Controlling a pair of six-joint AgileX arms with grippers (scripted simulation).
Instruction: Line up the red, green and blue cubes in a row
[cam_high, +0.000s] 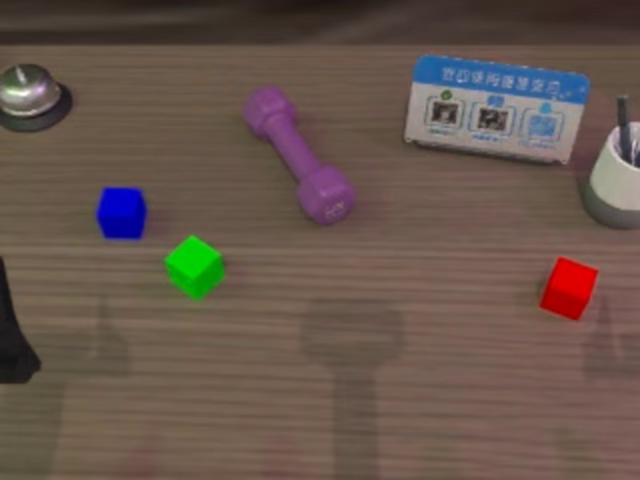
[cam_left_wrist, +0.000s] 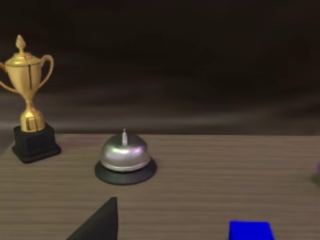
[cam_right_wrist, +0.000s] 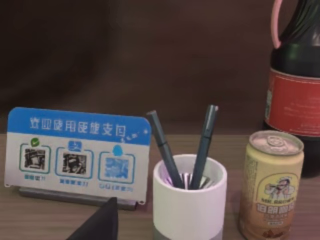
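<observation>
The blue cube (cam_high: 121, 213) sits at the table's left, and the green cube (cam_high: 194, 266) lies just to its right and nearer the front. Far off at the right is the red cube (cam_high: 569, 288). My left arm (cam_high: 12, 345) is parked at the left edge, left of the blue and green cubes. Its wrist view shows the blue cube (cam_left_wrist: 251, 231) and one dark finger (cam_left_wrist: 102, 222) with bare table beside it. The right arm is out of the top view. Its dark finger (cam_right_wrist: 102, 222) also has nothing against it. Both grippers are open and empty.
A purple dumbbell (cam_high: 298, 155) lies slanted at the back middle. A silver bell (cam_high: 30, 92) is at the back left, with a gold trophy (cam_left_wrist: 29, 100) beyond it. A QR sign (cam_high: 497, 108) and a pen cup (cam_high: 615, 175) stand at the back right, near a can (cam_right_wrist: 270, 185) and a bottle (cam_right_wrist: 295, 85).
</observation>
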